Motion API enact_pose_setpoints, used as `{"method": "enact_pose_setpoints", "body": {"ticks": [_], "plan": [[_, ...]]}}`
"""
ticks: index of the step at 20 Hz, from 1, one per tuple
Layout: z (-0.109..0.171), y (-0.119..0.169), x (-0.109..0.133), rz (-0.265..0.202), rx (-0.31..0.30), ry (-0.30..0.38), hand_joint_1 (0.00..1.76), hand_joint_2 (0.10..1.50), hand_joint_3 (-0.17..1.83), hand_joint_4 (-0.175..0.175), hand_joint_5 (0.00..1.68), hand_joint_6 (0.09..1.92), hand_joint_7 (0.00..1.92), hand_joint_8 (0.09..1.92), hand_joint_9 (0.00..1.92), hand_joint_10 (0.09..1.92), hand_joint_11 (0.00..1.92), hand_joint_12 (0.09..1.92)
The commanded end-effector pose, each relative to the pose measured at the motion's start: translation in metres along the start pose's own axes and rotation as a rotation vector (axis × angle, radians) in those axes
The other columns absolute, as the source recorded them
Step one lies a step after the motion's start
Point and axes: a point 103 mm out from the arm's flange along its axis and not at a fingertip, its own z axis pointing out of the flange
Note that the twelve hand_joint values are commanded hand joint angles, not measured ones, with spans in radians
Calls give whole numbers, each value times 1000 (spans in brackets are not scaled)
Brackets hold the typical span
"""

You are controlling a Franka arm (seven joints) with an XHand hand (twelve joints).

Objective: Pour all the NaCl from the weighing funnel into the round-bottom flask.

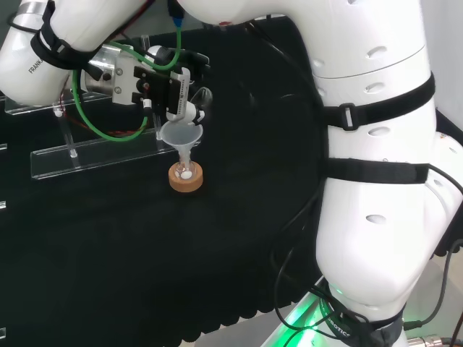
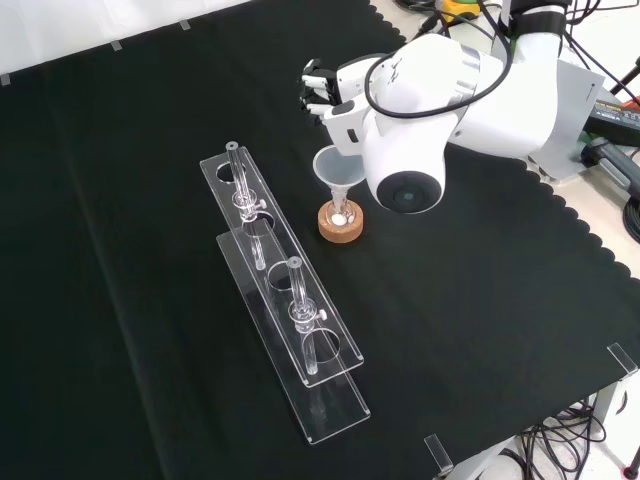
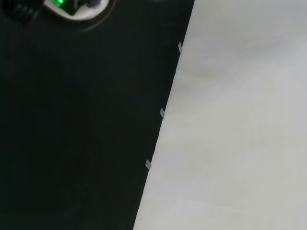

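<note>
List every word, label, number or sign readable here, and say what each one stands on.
Arm link, head view upper left: a short line of dark print, too small and tilted to read.
Arm base, head view bottom: print on the dark ring, too small to read.
Funnel, flask, cork ring, racks: no print seen.

From my station I count 1 weighing funnel (image 2: 335, 168), 1 round-bottom flask (image 2: 340, 216) and 1 cork ring stand (image 2: 341, 225), all at 12 o'clock of the cloth's centre in the front view. At 8 o'clock stand 2 clear racks (image 2: 300, 330). I see 1 hand (image 2: 318, 88).
</note>
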Motion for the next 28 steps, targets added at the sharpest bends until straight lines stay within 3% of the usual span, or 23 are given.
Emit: {"method": "enact_pose_setpoints", "body": {"ticks": [1,9,16,20,28], "plan": [[0,-1,1,-3,-1,8,1101,698,620,175,1218,757,640,635,981,286,722,1056],[14,1,-3,-15,-15,97,1101,697,620,175,1219,756,641,635,981,285,720,1057],[28,0,-10,-16,-71,208,1101,697,620,175,1219,755,641,635,981,285,720,1058],[42,3,-12,-41,-116,323,1101,698,620,175,1219,755,641,635,982,286,723,1060],[69,8,-21,-38,-170,472,1101,699,618,175,1218,756,641,635,983,286,733,1062]]}}
